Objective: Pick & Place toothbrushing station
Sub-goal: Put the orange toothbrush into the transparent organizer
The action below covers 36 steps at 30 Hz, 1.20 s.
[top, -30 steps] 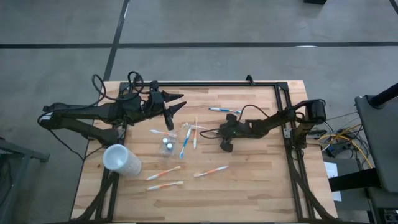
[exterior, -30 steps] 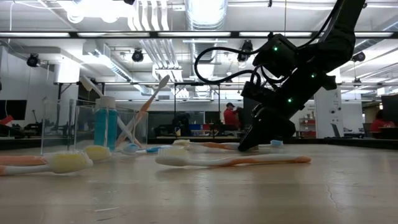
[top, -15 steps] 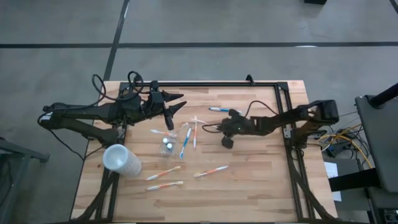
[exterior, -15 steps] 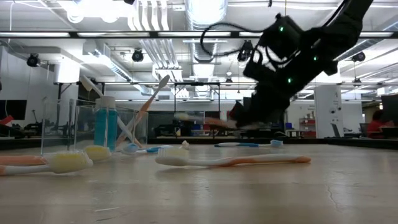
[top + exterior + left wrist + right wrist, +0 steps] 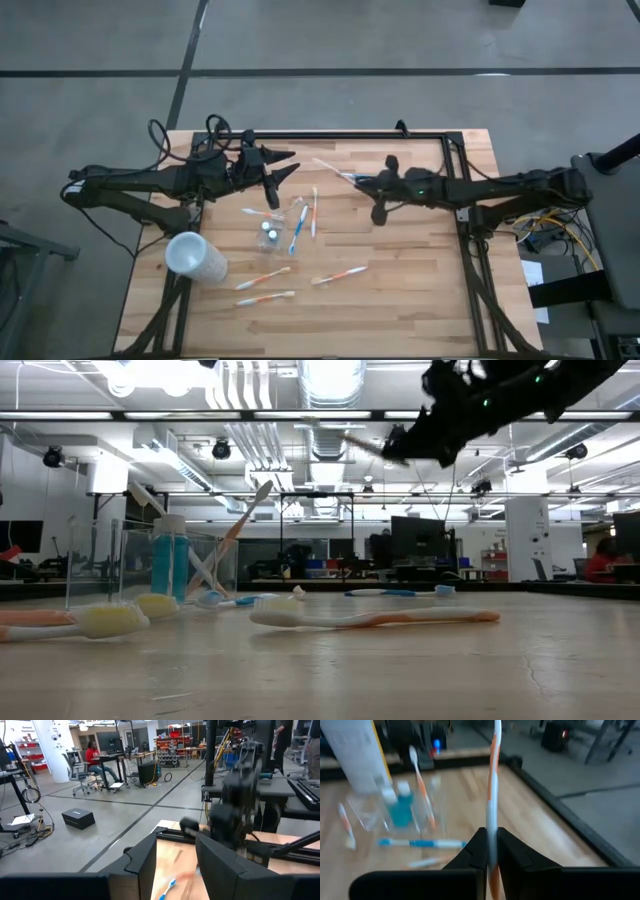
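A clear tumbler [image 5: 270, 233] stands on the table's middle with two blue bottles and two toothbrushes [image 5: 234, 536] leaning in it. Several white-orange and white-blue toothbrushes [image 5: 298, 230] lie flat around it. My right gripper [image 5: 360, 180], high above the table right of the tumbler, is shut on a white-orange toothbrush [image 5: 493, 775]. My left gripper [image 5: 287, 166] hovers open near the far left, nothing between its fingers [image 5: 145, 865]. My right gripper pinches the toothbrush's handle [image 5: 491, 822] between its two fingers. The fingers come from the table's right, slanting a little downward. The brush runs on past the fingertips toward the table's left [image 5: 325, 164] and is lifted clear of the table.
A larger frosted cup [image 5: 196, 257] lies at the near left. More toothbrushes lie toward the near edge [image 5: 262, 279] [image 5: 338, 274], and a blue one [image 5: 396, 592] lies below my right gripper. A dark frame [image 5: 350, 136] runs along the table's far and right sides.
My right gripper has risen from the table top with the white-orange toothbrush, gone toward the far edge and tipped up from pointing steeply down toward level. The toothbrush, which lay on the wood, now hangs clear of it.
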### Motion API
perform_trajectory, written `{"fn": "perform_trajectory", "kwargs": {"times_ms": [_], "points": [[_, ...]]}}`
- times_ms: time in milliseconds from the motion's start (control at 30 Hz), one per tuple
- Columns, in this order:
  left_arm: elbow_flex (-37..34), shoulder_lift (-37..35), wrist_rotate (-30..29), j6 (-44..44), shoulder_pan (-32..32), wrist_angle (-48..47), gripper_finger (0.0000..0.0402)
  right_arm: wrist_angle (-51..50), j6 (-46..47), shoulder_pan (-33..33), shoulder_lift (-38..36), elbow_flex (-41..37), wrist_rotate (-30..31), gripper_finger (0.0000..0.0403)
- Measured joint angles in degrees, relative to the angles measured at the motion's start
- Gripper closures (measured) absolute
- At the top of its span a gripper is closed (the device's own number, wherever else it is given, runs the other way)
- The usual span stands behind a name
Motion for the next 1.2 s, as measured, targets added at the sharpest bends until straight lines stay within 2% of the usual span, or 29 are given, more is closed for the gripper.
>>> {"fn": "perform_trajectory", "kwargs": {"times_ms": [200,467,733,1000,1200], "points": [[-0.01,0.02,0.0,2.85,0.0,-2.41,0.0259,0.03,1.15,0.05,-6.81,0.06,-1.05,0.0385],[-0.03,0.66,2.66,7.05,0.12,-3.63,0.0259,0.85,1.52,0.07,-9.71,1.17,-9.64,0.0385],[-0.08,0.66,3.98,8.22,0.48,-3.44,0.0277,11.26,1.57,0.04,-5.98,1.75,-17.98,0.0385],[-0.1,0.66,10.21,7.51,1.56,-2.11,0.0302,14.66,4.09,0.04,-0.47,1.75,-18.18,0.0385],[-0.1,0.68,10.21,6.07,1.97,-2.11,0.0301,19.66,4.37,0.04,2.32,1.75,-18.18,0.0385]]}}
